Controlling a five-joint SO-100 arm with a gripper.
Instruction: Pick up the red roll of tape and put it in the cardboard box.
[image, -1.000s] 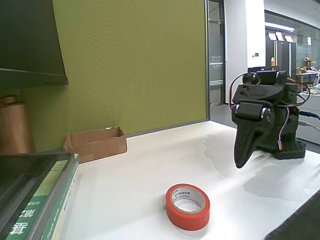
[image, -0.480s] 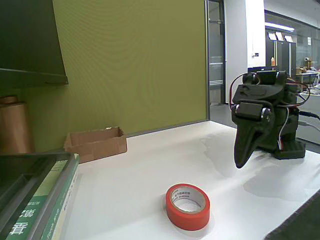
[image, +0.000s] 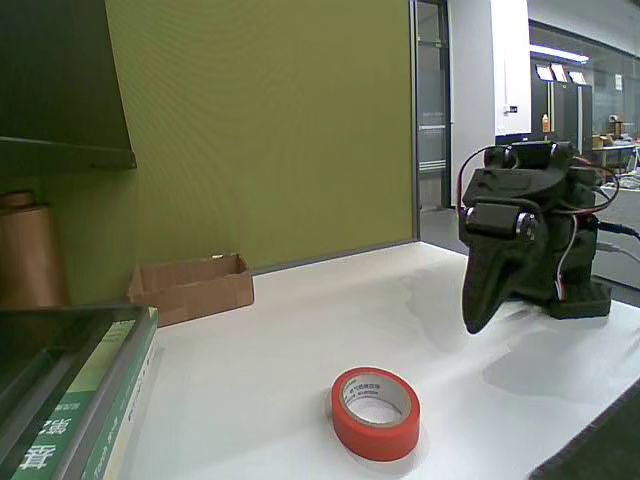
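Observation:
The red roll of tape (image: 376, 413) lies flat on the white table near the front, its pale core facing up. The cardboard box (image: 191, 287) sits against the green wall at the back left, low and open-topped. My black gripper (image: 472, 322) hangs point-down at the right, folded in front of the arm's base, a little above the table. Its fingers look pressed together with nothing between them. It is apart from the tape, up and to the right of it.
A tall brown cylinder (image: 30, 255) stands at the far left behind a stack of green books (image: 95, 410). A dark shelf (image: 60, 90) overhangs the upper left. The table's front right edge (image: 590, 450) runs diagonally.
The gripper has shifted slightly left and lifted a little from its folded pose. The tape and box have not moved.

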